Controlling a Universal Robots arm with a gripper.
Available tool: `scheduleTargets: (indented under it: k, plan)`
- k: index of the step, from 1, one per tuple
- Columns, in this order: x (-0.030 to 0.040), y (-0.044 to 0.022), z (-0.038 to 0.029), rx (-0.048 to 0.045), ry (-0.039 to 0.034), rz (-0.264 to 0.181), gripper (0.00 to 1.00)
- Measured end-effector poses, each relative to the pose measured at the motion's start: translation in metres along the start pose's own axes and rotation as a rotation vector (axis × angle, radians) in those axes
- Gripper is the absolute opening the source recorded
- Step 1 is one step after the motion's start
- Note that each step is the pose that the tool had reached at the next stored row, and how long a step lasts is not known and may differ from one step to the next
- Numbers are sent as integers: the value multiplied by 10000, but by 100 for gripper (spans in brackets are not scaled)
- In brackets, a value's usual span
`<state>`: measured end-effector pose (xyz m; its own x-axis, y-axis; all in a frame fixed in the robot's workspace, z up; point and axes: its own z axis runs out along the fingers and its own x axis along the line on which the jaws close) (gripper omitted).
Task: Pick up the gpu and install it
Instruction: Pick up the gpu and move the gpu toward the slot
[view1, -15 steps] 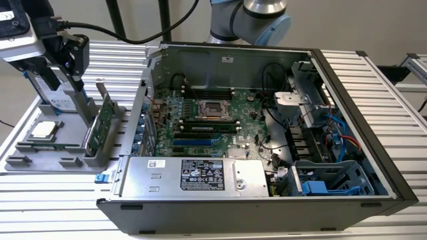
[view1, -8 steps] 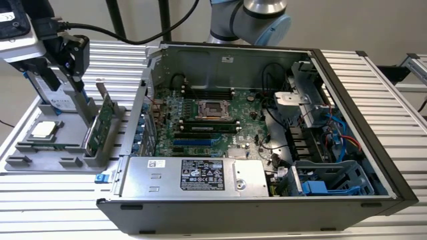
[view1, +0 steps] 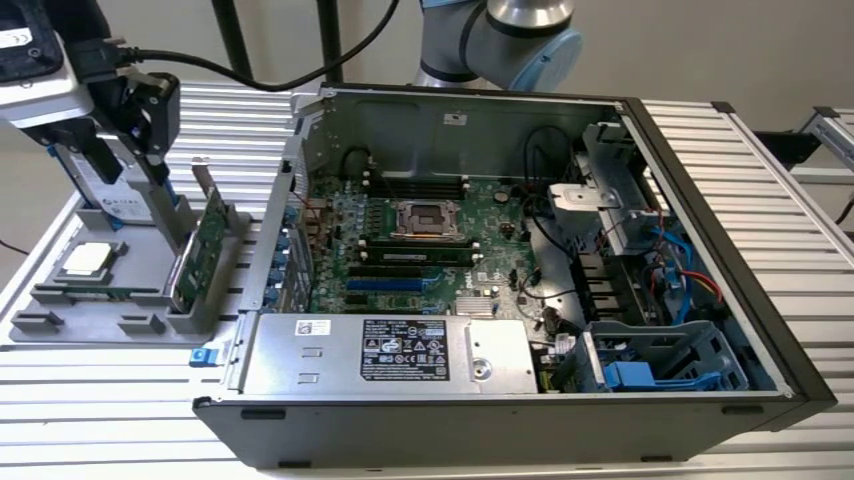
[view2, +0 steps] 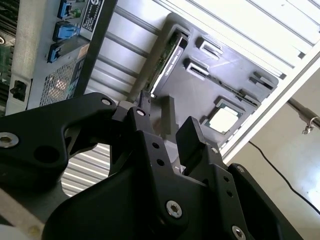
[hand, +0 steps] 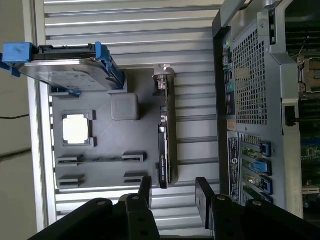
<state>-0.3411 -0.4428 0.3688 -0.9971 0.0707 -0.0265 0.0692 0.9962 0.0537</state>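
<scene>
First wrist view, one gpu (hand: 165, 142) on edge in one tray (hand: 112, 145), one pincer (hand: 173, 187) wide, empty

a ribbed aluminium table (view1: 94, 410) stands before a plain beige wall (view1: 727, 45).

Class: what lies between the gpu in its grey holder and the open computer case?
Only a bare strip of slatted table lies between the gpu and the computer case, seen in the first wrist view.

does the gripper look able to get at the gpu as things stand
Likely yes: the gpu stands on edge in its tray, upper edge bare; the gripper hangs above, jaws open, nothing between.
</scene>
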Motion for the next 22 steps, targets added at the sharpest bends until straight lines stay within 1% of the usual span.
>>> scheduleTargets:
  k: [22]
  plan:
    - [1, -3, 60, 0, -4, 0, 100]
